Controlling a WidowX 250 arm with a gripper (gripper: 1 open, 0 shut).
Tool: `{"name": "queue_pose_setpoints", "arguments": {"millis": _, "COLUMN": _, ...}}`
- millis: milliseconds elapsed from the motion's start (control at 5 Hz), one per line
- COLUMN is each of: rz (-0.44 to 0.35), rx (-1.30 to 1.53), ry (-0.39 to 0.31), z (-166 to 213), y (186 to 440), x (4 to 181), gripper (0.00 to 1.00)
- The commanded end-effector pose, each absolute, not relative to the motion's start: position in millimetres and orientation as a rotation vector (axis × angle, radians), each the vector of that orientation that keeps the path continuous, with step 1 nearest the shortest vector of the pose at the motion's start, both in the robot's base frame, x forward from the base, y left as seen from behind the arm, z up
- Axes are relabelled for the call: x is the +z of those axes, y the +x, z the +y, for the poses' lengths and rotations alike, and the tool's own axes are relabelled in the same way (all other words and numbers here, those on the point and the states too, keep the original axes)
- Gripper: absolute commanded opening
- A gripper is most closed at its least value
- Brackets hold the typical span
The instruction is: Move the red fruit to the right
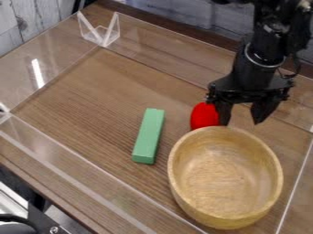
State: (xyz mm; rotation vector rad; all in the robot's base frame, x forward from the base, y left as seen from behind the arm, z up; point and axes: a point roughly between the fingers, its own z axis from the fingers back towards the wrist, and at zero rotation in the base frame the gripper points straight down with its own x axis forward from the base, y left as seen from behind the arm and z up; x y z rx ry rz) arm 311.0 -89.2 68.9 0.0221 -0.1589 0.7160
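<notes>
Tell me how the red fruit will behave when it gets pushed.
The red fruit looks rounded, so it may roll or slip instead of sliding straight. It probably won't go far toward the wooden bowl, whose rim sits right beside it and would likely stop or deflect it.

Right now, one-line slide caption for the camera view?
Pincer down behind the wooden bowl, near the red fruit; green block lies beside the bowl.

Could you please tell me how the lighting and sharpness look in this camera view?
Camera view: soft, fairly even light on the wooden table; the picture is low in resolution, so fine edges look soft; the dark gripper shows little detail, but its fingertips stand out against the table.
</notes>
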Motion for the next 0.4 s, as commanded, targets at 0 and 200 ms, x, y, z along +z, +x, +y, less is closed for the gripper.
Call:
{"name": "queue_pose_setpoints", "arguments": {"millis": 0, "rz": -0.215, "rx": 0.695, "ry": -0.022, "z": -87.0, "y": 309.5, "x": 96.1, "gripper": 0.00}}
{"name": "queue_pose_setpoints", "arguments": {"millis": 200, "rz": -0.214, "rx": 0.675, "ry": -0.023, "z": -81.2, "y": 308.6, "x": 99.5, "gripper": 0.00}}
